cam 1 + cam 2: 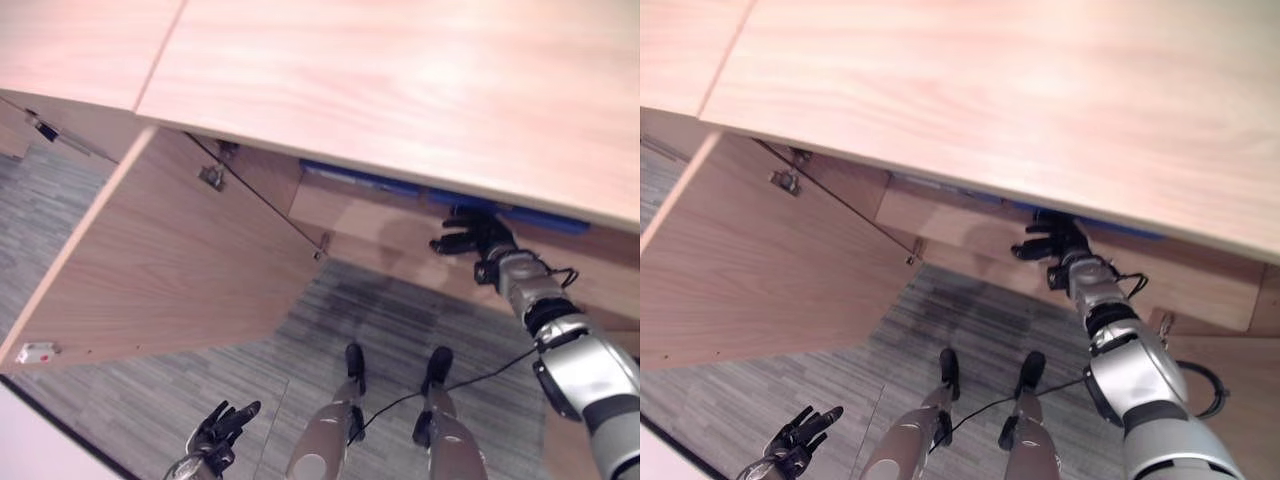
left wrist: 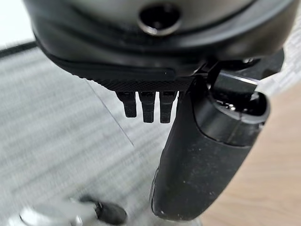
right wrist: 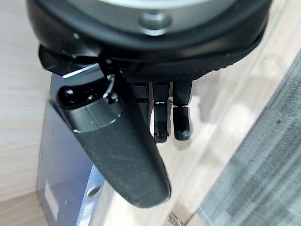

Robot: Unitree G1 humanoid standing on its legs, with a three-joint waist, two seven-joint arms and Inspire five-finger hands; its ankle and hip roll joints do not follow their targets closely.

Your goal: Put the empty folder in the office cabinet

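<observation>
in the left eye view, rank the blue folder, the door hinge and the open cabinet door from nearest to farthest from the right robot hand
1. Blue folder, lying on the shelf right beside the right robot hand.
2. Door hinge, on the shelf's front edge, further left.
3. Open cabinet door, swung out far left.

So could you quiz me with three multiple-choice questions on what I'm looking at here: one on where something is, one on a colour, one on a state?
1. Where is the right hand?
A. reaching into the cabinet, by the folder
B. flat on the cabinet top
C. hanging down near the floor

2. What colour is the folder?
A. red
B. blue
C. green

3. How is the cabinet door?
A. closed
B. taken off and lying flat
C. swung open

Answers: 1 A, the arm leads under the top to the shelf. 2 B, the right wrist view shows it blue beside the thumb. 3 C, it stands out on its hinges. The left hand hangs low over the carpet.
</observation>
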